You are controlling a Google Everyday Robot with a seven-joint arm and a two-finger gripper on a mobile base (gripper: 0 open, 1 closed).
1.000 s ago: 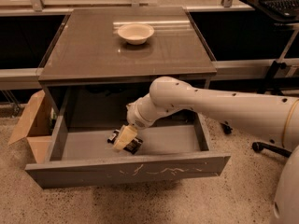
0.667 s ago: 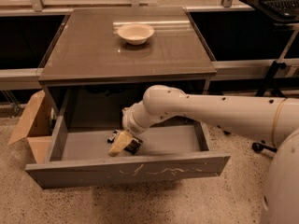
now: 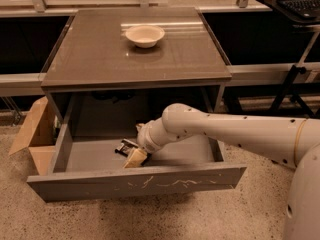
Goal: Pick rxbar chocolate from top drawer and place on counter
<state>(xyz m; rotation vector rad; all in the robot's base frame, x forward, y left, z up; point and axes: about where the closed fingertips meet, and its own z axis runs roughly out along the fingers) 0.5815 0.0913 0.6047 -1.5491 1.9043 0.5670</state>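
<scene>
Because the flat dark-wrapped rxbar chocolate (image 3: 124, 146) lies low inside the wide shallow grey metal top drawer (image 3: 150, 181), the tan-tipped end effector (image 3: 136, 157) reaches down at its four o'clock to grasp it, though whether it is clenched cannot be told.

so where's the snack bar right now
In the camera view the snack bar lies in the open drawer, left of centre near its front, beside the pincer, which is down in the drawer too.

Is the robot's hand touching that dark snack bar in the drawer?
Cannot tell: in the camera view the hand overlaps the snack bar in the drawer, hiding any contact.
</scene>
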